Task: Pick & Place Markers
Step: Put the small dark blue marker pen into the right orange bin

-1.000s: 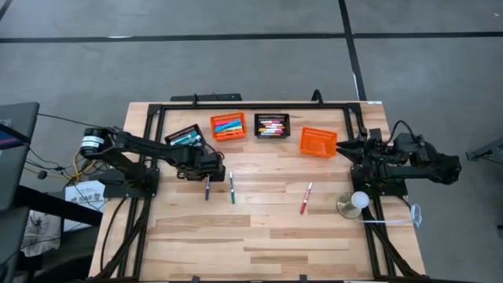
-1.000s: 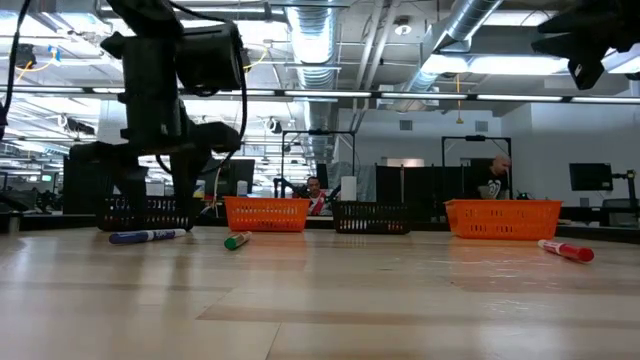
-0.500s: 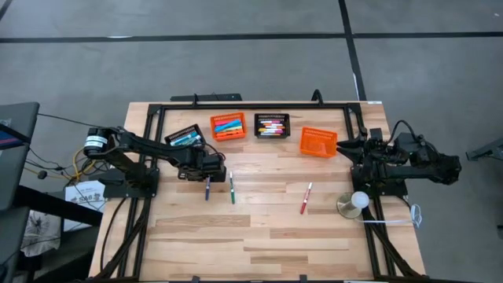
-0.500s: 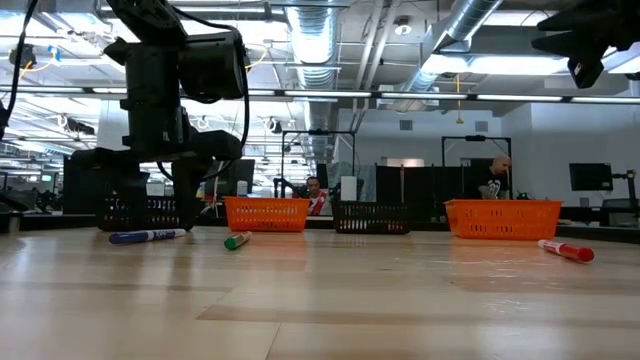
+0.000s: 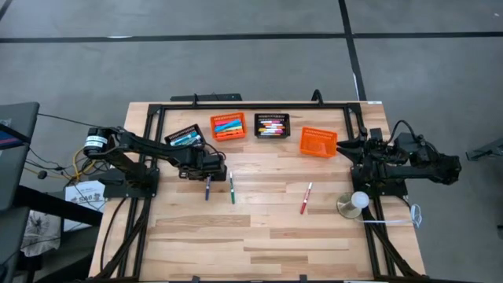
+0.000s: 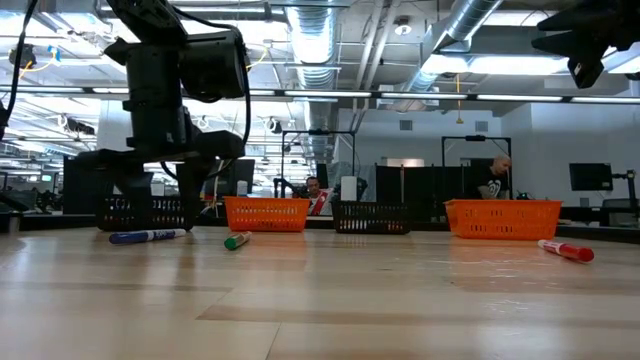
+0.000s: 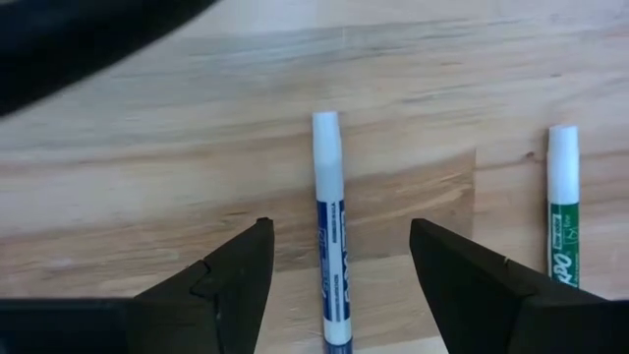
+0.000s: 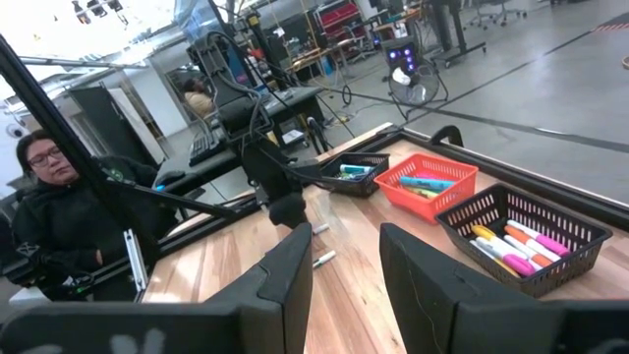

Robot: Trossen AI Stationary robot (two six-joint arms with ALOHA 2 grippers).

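Observation:
Three markers lie flat on the wooden table: a blue one (image 5: 207,189), a green one (image 5: 232,189) and a red one (image 5: 306,198). More markers fill three of the baskets at the far side. My left gripper (image 5: 209,174) is open and hovers over the far end of the blue marker. In the left wrist view its fingers stand on either side of the blue marker (image 7: 331,285) without touching it, and the green marker (image 7: 563,221) lies beside it. My right gripper (image 5: 343,146) waits open at the table's right edge, next to the empty orange basket (image 5: 318,142).
Along the far side stand a black basket (image 5: 183,137), an orange basket (image 5: 228,126) and a black basket (image 5: 272,125), all with markers in them. A round stand with a white ball (image 5: 355,203) sits near the right edge. Bare wood spreads toward the near edge. People sit beyond the table.
My left gripper has shifted slightly toward the table's right, and its fingertips have sunk a little toward the table by the blue marker. The markers have stayed where they lay.

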